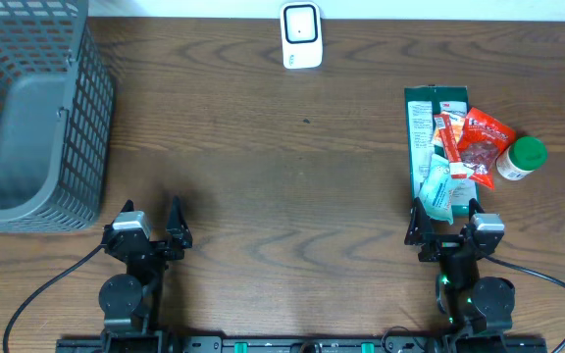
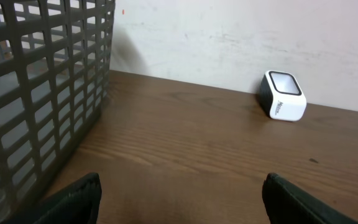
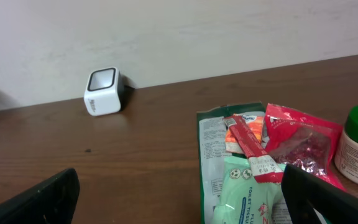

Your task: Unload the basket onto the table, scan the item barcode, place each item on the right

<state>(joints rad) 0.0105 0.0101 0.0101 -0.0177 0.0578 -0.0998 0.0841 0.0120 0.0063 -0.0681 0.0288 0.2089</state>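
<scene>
Both claws spread wide, holding nothing: left gripper [image 1: 151, 212] lower left, right gripper [image 1: 443, 212] lower right, just below overlapping heap – dark green packet [image 1: 420, 113], red snack pouch [image 1: 482, 147], mint tissue pack [image 1: 437, 191]. Top centre: white cube scanner [image 1: 301, 35]. Risk imo: overlap, could've pinched two together.

Brown wooden table [image 1: 263, 196], seen from above. At far-left corner we note grey mesh basket [image 1: 91, 127], standing on wood. Small white scanner [image 1: 301, 35] at far edge, near middle. On right side we find flat green packet [image 1: 422, 108] lying lengthwise; red packet [image 1: 483, 143] overlaps its right edge; jar with green lid [image 1: 521, 159] stands just right of red packet. We mark dark speck [image 1: 305, 122] on bare wood between scanner and packets.
</scene>
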